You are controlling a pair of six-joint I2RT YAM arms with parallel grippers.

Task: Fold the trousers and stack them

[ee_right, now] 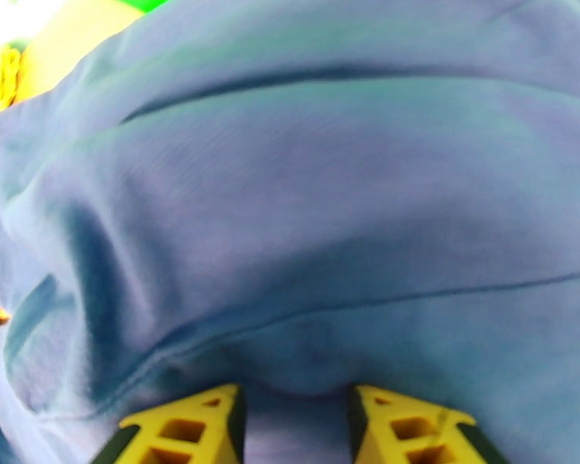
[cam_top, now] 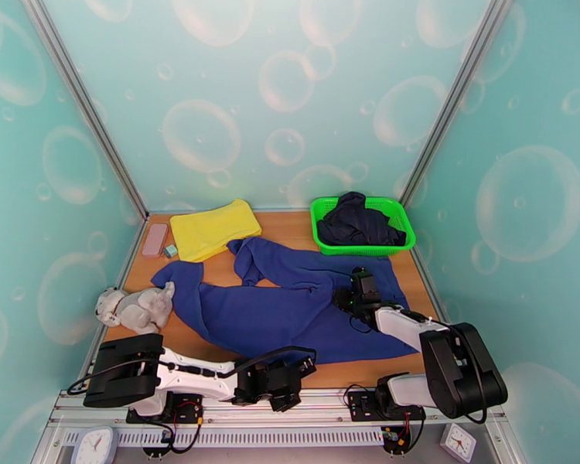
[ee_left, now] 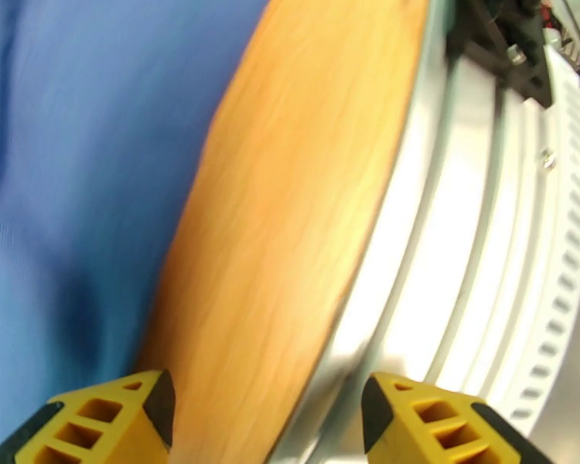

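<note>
The trousers (cam_top: 290, 307) sprawled just before the green basket (cam_top: 319, 226), legs running leftward from it; the right gripper (ee_right: 294, 411) — nearer it — pinched their cloth narrowly, the left gripper (ee_left: 267, 415) gaped empty, farthest away.

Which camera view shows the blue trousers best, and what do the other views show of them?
The top external view: the trousers lie whole there, spread on the table, both legs visible. The left wrist view shows a blurred blue edge beside bare wood; the right wrist view shows close folds.
</note>
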